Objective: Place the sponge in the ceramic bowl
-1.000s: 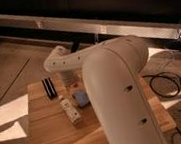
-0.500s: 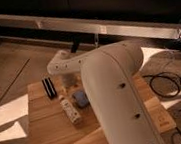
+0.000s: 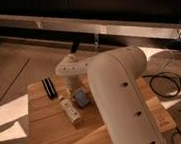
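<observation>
Sponge on wooden table, beside white bottle, jaws low just behind it, spread or pinching cannot be told.

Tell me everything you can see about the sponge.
The sponge is a small blue-grey block that looks soft. It lies on the wooden table near its middle. The gripper hangs right at its far edge, and whether it holds the sponge cannot be told. A white-beige bottle lies close beside it, seemingly apart. The white arm hides the table on its other side.
</observation>
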`<action>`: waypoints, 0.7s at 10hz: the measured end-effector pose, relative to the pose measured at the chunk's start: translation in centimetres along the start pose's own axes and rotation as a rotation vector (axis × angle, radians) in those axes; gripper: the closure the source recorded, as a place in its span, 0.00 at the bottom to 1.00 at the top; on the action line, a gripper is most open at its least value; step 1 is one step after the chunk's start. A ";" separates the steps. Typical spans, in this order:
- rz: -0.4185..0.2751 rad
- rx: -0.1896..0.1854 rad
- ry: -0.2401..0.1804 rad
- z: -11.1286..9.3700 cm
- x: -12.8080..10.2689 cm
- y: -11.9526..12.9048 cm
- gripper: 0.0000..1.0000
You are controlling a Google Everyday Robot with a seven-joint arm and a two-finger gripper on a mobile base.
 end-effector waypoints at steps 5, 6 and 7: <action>-0.023 -0.019 0.047 1.6 0.3 -0.3 0.55; -0.022 -0.017 0.043 1.5 0.1 -0.6 0.65; -0.018 -0.020 0.039 1.3 0.0 -0.7 0.75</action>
